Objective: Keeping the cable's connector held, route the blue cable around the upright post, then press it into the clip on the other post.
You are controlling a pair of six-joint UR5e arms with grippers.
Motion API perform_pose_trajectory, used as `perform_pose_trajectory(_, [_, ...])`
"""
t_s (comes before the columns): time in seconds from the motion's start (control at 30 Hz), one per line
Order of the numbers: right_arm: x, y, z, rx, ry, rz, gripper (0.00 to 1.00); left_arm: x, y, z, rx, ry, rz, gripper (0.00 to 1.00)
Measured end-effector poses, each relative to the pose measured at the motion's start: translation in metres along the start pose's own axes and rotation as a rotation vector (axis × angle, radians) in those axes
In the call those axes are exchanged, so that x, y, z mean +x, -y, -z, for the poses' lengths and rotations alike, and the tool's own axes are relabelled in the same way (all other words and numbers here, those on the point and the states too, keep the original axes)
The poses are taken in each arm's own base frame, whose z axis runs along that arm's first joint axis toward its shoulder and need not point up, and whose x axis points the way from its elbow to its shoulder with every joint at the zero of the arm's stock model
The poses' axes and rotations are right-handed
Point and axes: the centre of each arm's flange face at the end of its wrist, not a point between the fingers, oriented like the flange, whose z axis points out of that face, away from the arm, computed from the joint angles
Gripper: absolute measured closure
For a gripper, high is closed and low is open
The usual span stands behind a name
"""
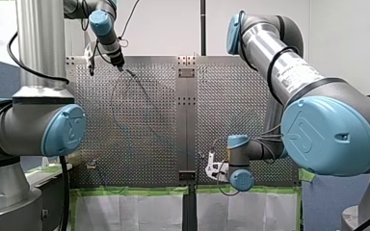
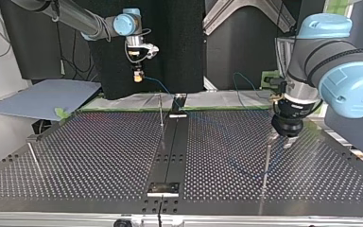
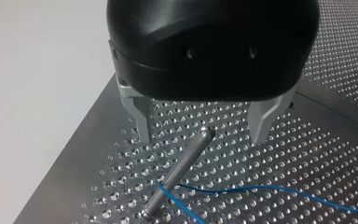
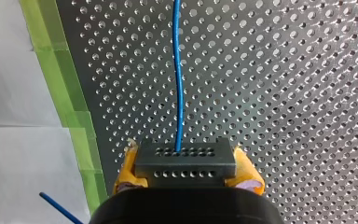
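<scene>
In the right wrist view my right gripper [image 4: 185,157] is shut, its yellow pads clamping the black connector [image 4: 186,169]; the blue cable [image 4: 178,79] runs straight out ahead of it. At the top view's left this gripper [image 2: 137,78] hangs above the table's far edge. My left gripper [image 3: 201,139], black with metal fingers, stands open, its fingers on either side of the upright post's top [image 3: 204,134] without touching it. Lower down, the cable [image 3: 270,189] bends around that post [image 3: 168,182]. A second post with a clip [image 2: 31,139] stands at the top view's left.
A thin third post [image 2: 161,113] rises near the table's middle, beside the dark centre rail [image 2: 170,151]. Green tape [image 4: 70,107] lines the perforated table's edge. A grey board [image 2: 42,97] lies beyond the table at the top view's left.
</scene>
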Motion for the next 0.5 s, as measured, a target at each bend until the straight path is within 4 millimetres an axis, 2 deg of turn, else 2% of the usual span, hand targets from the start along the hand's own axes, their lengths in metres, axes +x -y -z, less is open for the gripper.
perform_pose_trajectory(0.5, [-0.0001, 0.0, 0.0, 0.0, 0.001, 0.0, 1.0, -0.0011, -0.0013, -0.0004, -0.02, 0.013, -0.02, 0.01])
